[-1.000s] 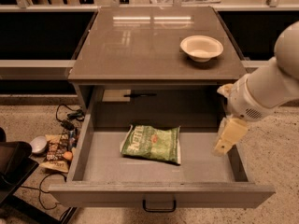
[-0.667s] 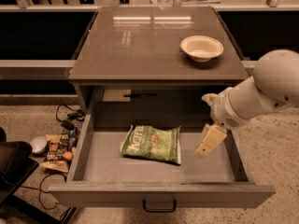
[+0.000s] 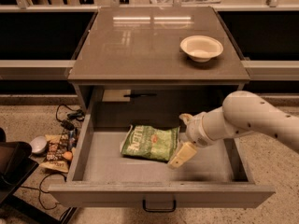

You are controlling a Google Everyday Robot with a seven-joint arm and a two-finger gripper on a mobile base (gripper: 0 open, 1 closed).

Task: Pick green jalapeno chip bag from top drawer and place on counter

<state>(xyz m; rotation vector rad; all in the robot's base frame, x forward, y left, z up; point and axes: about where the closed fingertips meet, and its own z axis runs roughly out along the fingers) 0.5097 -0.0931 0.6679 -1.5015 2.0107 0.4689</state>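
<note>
The green jalapeno chip bag lies flat on the grey bottom of the open top drawer, near the middle. My gripper is inside the drawer at the bag's right edge. It is open, with one cream finger at the bag's front right corner and the other at its back right corner. The bag is not lifted. The white arm reaches in from the right. The glossy counter sits above and behind the drawer.
A cream bowl stands on the counter's right side. The drawer's dark handle is at its front. Brown-orange snack packets, cables and a dark object lie on the floor to the left. Grey ledges run along both sides.
My arm has moved left and down into the drawer, bringing the gripper from the drawer's right side up to the bag's right edge. The bag has not moved.
</note>
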